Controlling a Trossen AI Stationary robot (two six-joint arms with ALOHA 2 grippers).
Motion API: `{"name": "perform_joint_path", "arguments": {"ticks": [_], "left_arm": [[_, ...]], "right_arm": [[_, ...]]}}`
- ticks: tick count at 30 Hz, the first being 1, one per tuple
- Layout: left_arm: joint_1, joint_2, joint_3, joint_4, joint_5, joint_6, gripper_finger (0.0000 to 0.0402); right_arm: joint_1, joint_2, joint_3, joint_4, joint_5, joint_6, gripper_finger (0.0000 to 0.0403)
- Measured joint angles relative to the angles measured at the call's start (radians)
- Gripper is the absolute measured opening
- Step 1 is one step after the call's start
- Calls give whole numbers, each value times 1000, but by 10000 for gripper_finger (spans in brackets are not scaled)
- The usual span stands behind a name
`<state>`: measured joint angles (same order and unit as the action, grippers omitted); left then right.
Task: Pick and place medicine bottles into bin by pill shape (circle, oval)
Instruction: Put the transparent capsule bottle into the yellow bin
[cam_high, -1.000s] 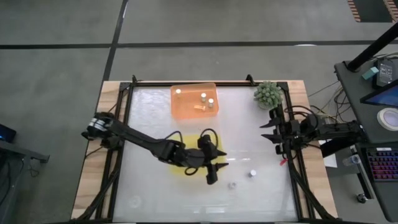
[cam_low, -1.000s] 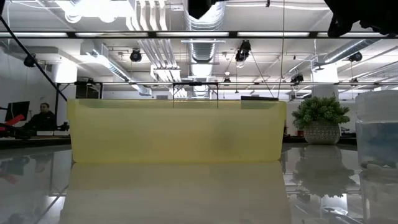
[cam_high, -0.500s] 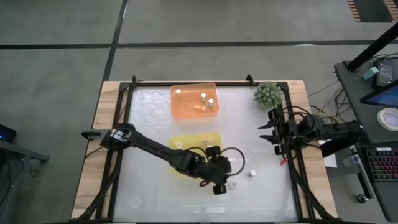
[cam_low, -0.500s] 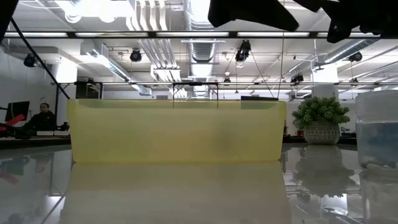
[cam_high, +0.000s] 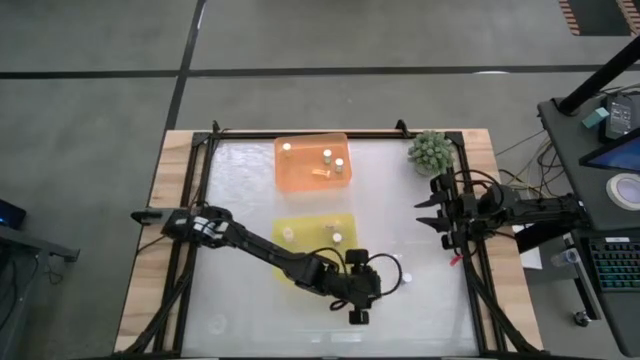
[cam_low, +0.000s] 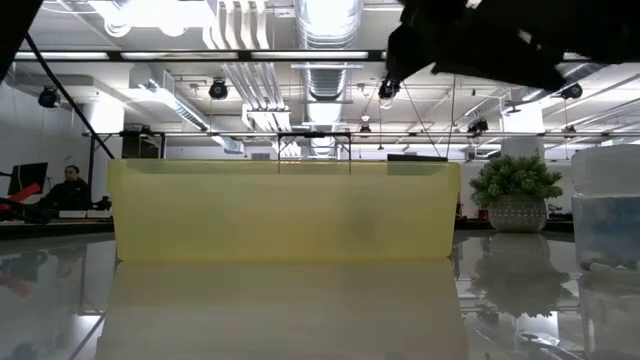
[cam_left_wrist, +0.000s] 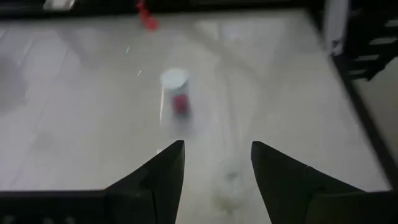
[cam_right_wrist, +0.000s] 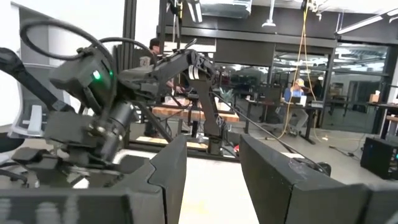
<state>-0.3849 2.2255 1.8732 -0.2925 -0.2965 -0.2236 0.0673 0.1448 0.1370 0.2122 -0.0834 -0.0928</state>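
Two medicine bottles have been loose on the table right of the yellow bin (cam_high: 300, 228). One white-capped bottle (cam_high: 406, 277) shows there; my left arm covers the spot of the other. My left gripper (cam_high: 374, 291) hangs low beside that bottle, open and slanting down toward the table's right edge. In the left wrist view a white-capped, red-labelled bottle (cam_left_wrist: 175, 87) stands upright on its base a little ahead of the open fingers (cam_left_wrist: 217, 158), with nothing between them. My right gripper (cam_high: 434, 213) waits at the right edge, open and empty (cam_right_wrist: 213, 165).
The orange bin (cam_high: 300, 175) at the far middle holds three bottles. The yellow bin (cam_low: 285, 210) also holds bottles. A green plant ball (cam_high: 430, 150) sits at the far right, and a small red piece (cam_high: 455, 260) lies by the right rail. A bottle's side (cam_low: 605, 210) shows near the low camera.
My left gripper has swung from over the yellow bin's near right corner toward the table's right and near edges and has come down. It has turned to slant more steeply down toward the right edge. It now covers one loose bottle. Its opening looks unchanged.
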Motion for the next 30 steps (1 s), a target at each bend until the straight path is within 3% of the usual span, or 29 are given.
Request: {"name": "perform_joint_path", "arguments": {"ticks": [10, 21, 30], "left_arm": [[-12, 7, -15, 40, 61, 55, 174], [-23, 19, -50, 129, 80, 127, 271], [-23, 84, -51, 192, 55, 121, 281]], "right_arm": [[0, 0, -6, 2, 5, 6, 139], [0, 0, -17, 1, 5, 92, 139], [0, 0, -42, 1, 5, 127, 139]]}}
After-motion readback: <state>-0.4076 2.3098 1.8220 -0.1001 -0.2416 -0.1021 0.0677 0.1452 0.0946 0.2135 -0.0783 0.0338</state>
